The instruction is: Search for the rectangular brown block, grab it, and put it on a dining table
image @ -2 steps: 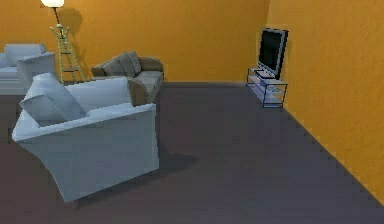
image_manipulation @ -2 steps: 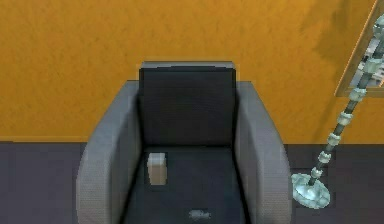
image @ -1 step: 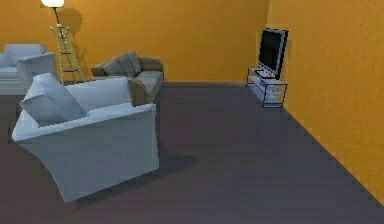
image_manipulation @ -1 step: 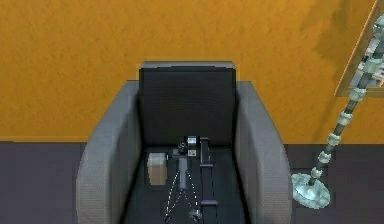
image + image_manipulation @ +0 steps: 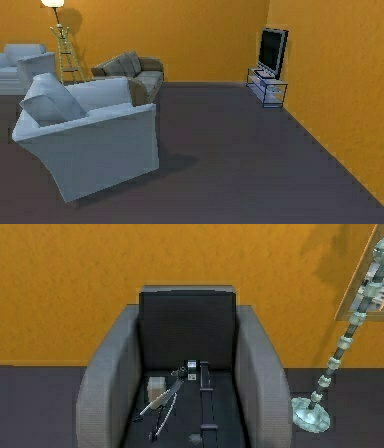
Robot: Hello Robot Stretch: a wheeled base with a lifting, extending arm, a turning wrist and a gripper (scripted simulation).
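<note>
Resting on the seat of the dark armchair just beside the hand, the small pale-brown block should be approached slowly and squarely so that it is not nudged aside, though whether anything is held by the hand cannot be told.

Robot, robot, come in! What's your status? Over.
Gripper at armchair seat, can't tell if holding. Tan block on seat, close by. Chair arms on both sides.

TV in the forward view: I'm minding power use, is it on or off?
Off, it seems: the TV screen is dark, no picture.
</note>
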